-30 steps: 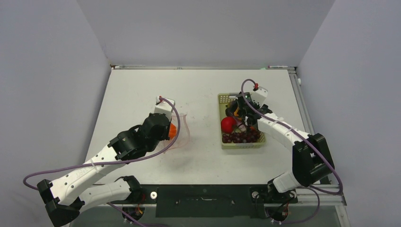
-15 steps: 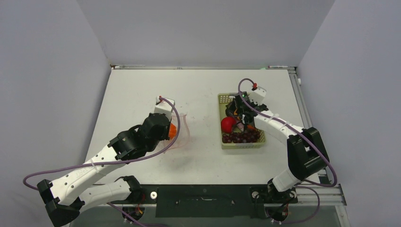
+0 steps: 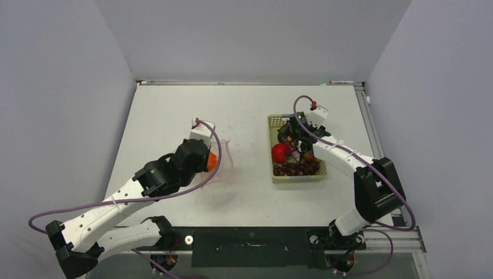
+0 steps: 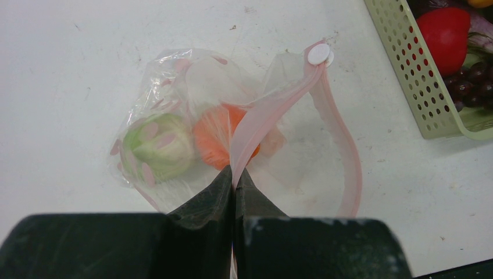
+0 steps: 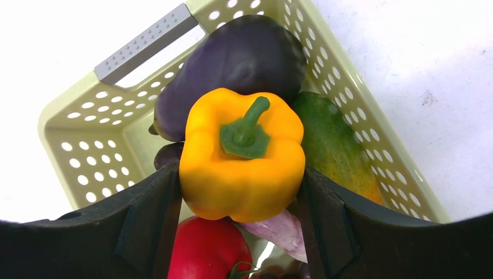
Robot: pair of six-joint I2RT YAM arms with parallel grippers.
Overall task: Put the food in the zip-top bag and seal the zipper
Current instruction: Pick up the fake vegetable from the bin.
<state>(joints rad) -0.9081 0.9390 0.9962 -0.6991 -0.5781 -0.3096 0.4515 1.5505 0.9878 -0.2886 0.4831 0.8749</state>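
Right wrist: glossy yellow pepper (image 5: 241,171)

The yellow pepper (image 5: 241,157) fills the whole gap between the fingers of the right gripper (image 5: 241,180). The eggplant (image 5: 232,55) and the basket (image 5: 87,139) wall stand close beyond it. An open strip of table (image 3: 250,168) lies between basket and zip-top bag (image 4: 290,145). The bag's mouth gapes toward the basket, with one zipper (image 4: 273,96) lip pinched up by the left gripper (image 4: 234,177).
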